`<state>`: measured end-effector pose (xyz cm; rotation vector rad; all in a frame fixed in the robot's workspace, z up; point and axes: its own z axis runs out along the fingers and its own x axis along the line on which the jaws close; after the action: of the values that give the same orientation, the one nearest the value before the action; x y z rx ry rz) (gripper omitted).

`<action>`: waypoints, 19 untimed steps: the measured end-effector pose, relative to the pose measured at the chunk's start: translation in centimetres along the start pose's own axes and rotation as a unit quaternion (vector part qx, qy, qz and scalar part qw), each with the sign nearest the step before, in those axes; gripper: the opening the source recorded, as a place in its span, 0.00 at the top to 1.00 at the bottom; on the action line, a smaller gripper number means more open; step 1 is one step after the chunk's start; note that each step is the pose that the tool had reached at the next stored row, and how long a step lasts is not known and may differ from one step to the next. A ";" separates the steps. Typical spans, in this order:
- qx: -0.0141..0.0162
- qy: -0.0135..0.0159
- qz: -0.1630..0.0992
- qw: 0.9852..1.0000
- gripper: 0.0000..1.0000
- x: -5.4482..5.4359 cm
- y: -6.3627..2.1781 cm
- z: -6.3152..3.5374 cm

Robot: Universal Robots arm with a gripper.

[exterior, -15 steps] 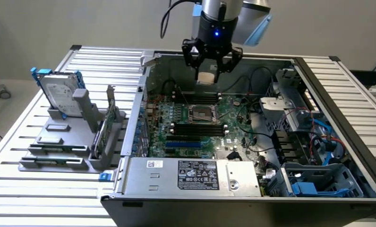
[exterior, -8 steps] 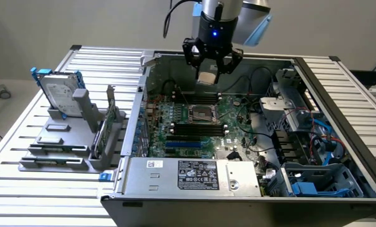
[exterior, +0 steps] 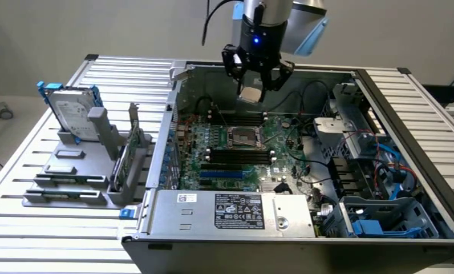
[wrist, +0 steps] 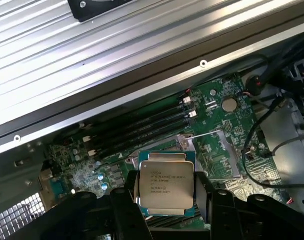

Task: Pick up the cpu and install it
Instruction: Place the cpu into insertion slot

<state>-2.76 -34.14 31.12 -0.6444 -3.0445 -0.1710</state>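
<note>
Counter: slatted metal counter [exterior: 29,228], pale wall behind; it carries an open case [exterior: 211,251] and a grey rack [exterior: 75,171].
Pincer: pincer [exterior: 251,91] pinches the cpu [exterior: 251,94] by two opposite edges, jaws spread to the chip's width.
Cpu location: in the air inside the case, above the board [exterior: 235,165] and towards the case's far wall; apart from the socket [exterior: 242,137].
Wrist view: cpu [wrist: 164,186] sits lid-up and about level between the fingers [wrist: 126,197]; the socket frame is partly hidden behind it.
Step in hand, judged: carrying the chip to the socket.
Doing it well, judged: keep the chip flat, square its edges to the socket, come straight down with no side slide, and use no force, as the contacts would bend easily.
Risk, judged: a tilted chip may catch the frame.
Count: cpu, one; socket, one; pincer, one; hard drive [exterior: 71,108], one, in the rack; coin cell [wrist: 230,104], one.
</note>
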 end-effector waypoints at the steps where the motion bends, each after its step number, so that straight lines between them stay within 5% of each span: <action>1: 0.000 -0.001 0.009 1.000 0.45 0.0 0.00 0.00; 5: -0.002 -0.005 0.045 0.999 0.45 0.0 0.00 0.02; 10: -0.004 -0.009 0.089 0.996 0.45 0.0 -0.01 0.03; 15: -0.006 -0.014 0.132 0.991 0.45 0.0 0.00 0.02; 19: -0.008 -0.017 0.168 0.986 0.45 0.0 -0.01 0.02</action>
<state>-2.76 -34.15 31.09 -1.1570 -2.9090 -0.1761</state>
